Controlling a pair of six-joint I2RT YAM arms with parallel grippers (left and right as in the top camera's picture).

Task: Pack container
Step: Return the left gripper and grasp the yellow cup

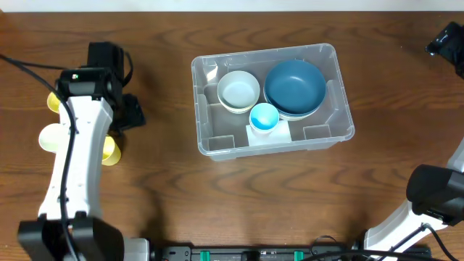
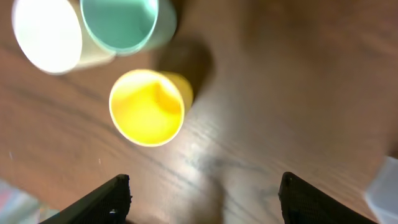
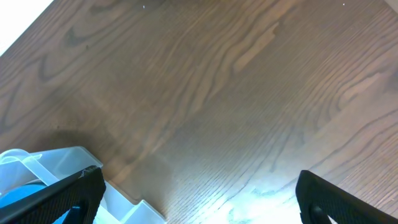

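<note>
Overhead: the container (image 1: pixel 217 132) sits mid-tabletop (image 1: pixel 239 196), long axis roughly 9-to-3 with the 3 end tipped slightly up. It already holds a cream bowl (image 1: pixel 238 90), a blue bowl (image 1: pixel 294 87) and a light-blue cup (image 1: pixel 264 116).

Your left arm is at 9 o'clock of the container, well apart from it and over the loose cups. In the left wrist view, the left end effector (image 2: pixel 204 196) is spread wide and holds nothing. The yellow cup (image 2: pixel 147 107) stands mouth-up at 11 o'clock from the gap, near but not between the fingers. The green cup (image 2: pixel 121 23) and white cup (image 2: pixel 46 34) sit beyond it, close together.

The right end effector (image 3: pixel 202 196) is also wide and empty, parked off the container's 2 o'clock corner, with only a corner of the bin in its view.

My read: the left arm is the one for the next pick. You need to shift toward 11 o'clock to straddle the yellow cup, then carry it toward 3 o'clock. The container's 7 o'clock corner looks free.
</note>
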